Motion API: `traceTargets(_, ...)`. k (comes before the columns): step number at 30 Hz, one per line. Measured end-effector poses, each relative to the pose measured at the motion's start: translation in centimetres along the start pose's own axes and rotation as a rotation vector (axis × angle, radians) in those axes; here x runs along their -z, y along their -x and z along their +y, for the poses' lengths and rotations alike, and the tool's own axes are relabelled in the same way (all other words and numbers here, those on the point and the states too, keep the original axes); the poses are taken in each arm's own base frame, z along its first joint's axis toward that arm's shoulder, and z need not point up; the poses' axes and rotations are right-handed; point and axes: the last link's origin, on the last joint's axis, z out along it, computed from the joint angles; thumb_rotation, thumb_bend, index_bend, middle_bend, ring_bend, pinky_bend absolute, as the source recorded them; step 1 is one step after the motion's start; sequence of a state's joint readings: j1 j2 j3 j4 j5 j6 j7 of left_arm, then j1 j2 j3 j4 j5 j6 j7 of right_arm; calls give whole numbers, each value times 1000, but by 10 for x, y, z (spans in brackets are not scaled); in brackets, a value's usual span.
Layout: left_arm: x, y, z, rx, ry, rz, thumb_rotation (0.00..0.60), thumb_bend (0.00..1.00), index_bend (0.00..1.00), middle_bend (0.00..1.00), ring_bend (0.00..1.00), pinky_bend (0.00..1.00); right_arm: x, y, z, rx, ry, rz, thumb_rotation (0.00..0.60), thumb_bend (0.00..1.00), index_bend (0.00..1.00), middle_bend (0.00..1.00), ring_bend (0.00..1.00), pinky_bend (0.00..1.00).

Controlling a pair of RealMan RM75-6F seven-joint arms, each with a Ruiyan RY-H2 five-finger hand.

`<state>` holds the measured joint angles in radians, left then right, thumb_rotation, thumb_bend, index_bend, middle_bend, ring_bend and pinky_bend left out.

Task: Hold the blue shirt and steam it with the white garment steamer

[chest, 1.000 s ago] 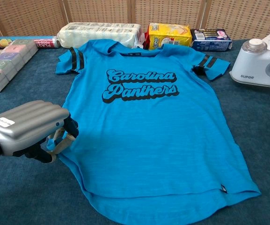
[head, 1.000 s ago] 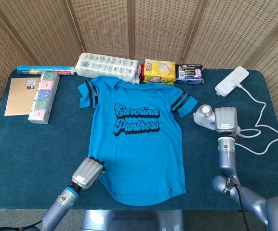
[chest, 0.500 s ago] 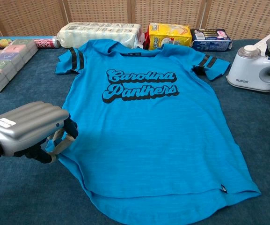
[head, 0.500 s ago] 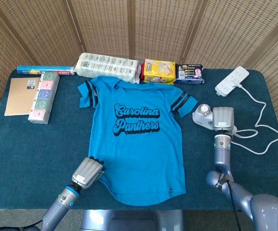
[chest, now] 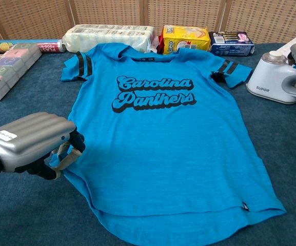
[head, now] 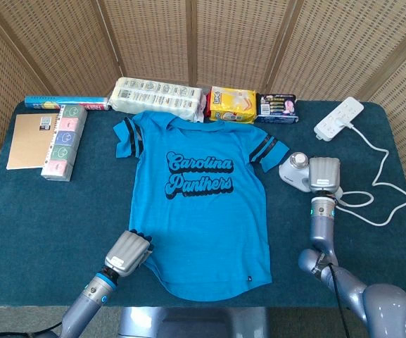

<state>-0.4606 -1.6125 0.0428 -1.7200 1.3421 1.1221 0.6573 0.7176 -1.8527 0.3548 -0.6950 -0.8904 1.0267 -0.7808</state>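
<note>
**Chest view: both hands on their things**

The left hand's (chest: 27,143) fingers (chest: 68,154) pinch the blue shirt's (chest: 163,148) lower side hem. The shirt lies flat mid-desk (head: 62,218). By the desk's right edge, the right hand (head: 324,174) grips the white garment steamer (chest: 271,82), just beside the shirt's sleeve.

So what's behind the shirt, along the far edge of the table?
Behind the shirt collar lie a white wrapped pack, a yellow packet and a dark box, side by side. The collar covers the pack's lower edge in the chest view; nothing else shows there.
</note>
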Motion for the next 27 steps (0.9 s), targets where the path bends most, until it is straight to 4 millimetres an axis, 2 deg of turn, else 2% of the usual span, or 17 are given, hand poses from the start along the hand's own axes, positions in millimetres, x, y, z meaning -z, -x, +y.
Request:
traceTargets(5,0,0,1,0,2,0,600,438,809,713,574,493,1,0,1,-14,8,-5,600,323,320,420,427,431)
traceTargets(11,0,1,1,-1,5,1,600,438,809,712,574,493,3,0,3,-35,11,-14,600,323,244,357,353,348)
traceTargets(24,-1,0,3,1,9,3,600,438,809,712,574,493,7,-2,7,-72,2,-37,600,325,133,280,254,258)
traceTargets(27,0,1,3,1,10,4,600,438,809,712,574,493,10,-1,7,-74,-1,-44,600,333,92,251,218,213)
